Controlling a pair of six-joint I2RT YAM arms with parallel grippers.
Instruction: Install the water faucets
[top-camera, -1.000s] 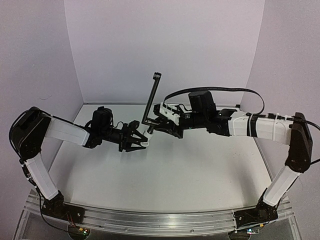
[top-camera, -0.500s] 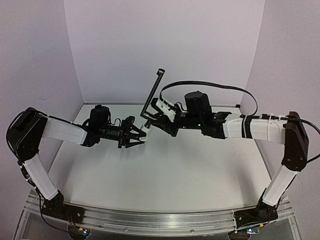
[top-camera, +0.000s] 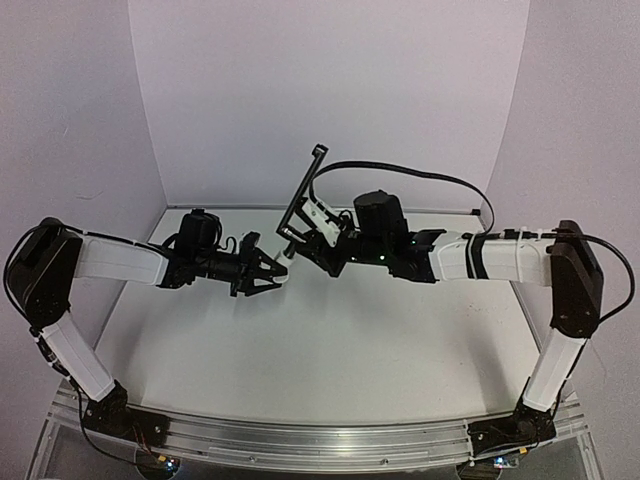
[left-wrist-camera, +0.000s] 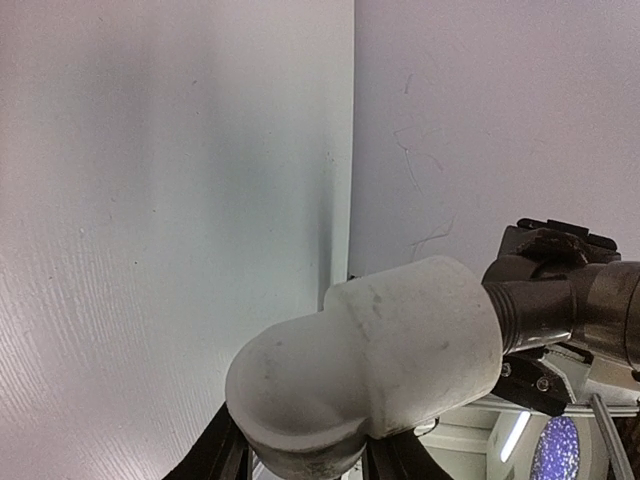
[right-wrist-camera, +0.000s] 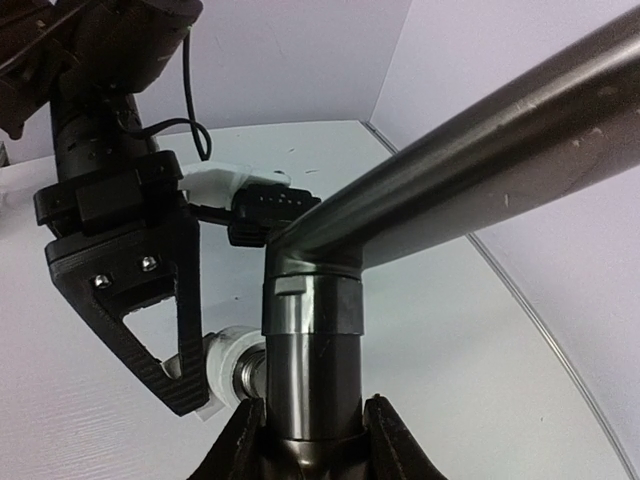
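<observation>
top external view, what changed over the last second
The right end effector carried the black faucet a little to the left and farther back, and its rod now leans more to the right. The left end effector, holding the white fitting, shifted slightly the same way. Both end effectors stayed shut on their parts, with the faucet's threaded end at the fitting's opening. Nothing was let go.

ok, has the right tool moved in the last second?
Yes. The right tool, shut on the faucet, has shifted left along the table's back edge, toward the left tool holding the white fitting.
</observation>
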